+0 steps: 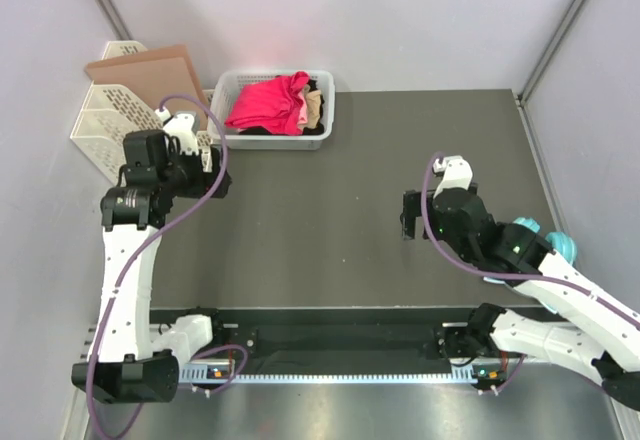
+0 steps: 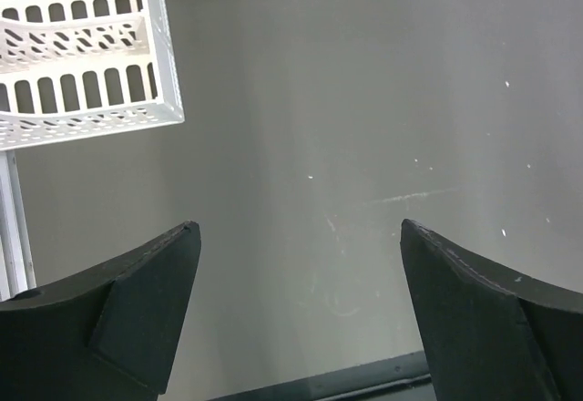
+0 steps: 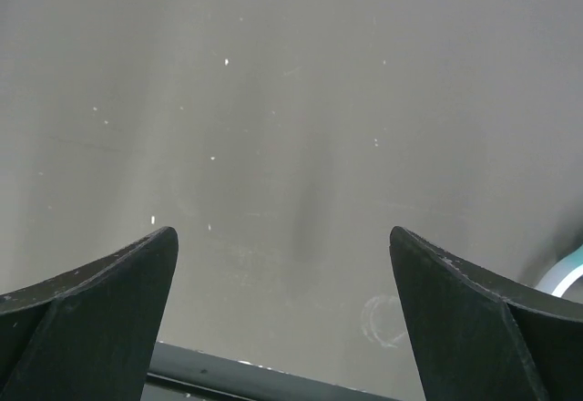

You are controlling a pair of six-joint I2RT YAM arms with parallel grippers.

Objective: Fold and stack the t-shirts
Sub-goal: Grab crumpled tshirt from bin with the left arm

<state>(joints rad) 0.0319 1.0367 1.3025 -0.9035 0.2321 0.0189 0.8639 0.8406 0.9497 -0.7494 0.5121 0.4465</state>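
Both arms idle, shirts in basket.
My left end effector (image 1: 212, 180) (image 2: 296, 228) and right end effector (image 1: 410, 218) (image 3: 282, 232) hover over the bench (image 1: 320, 240), jaws apart. The t-shirts (image 1: 303, 110) are piled in the white basket (image 1: 327, 110) at the far edge, with the crimson t-shirt (image 1: 262, 108) on top.

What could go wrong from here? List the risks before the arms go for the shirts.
1. The crimson t-shirt lies bunched against the tan t-shirt in the basket, so one grab may drag both out.
2. The left gripper, open, sits close to the slotted rack. A swing towards the basket could knock it.
3. The basket looks light and may slide or lift when a shirt is pulled.
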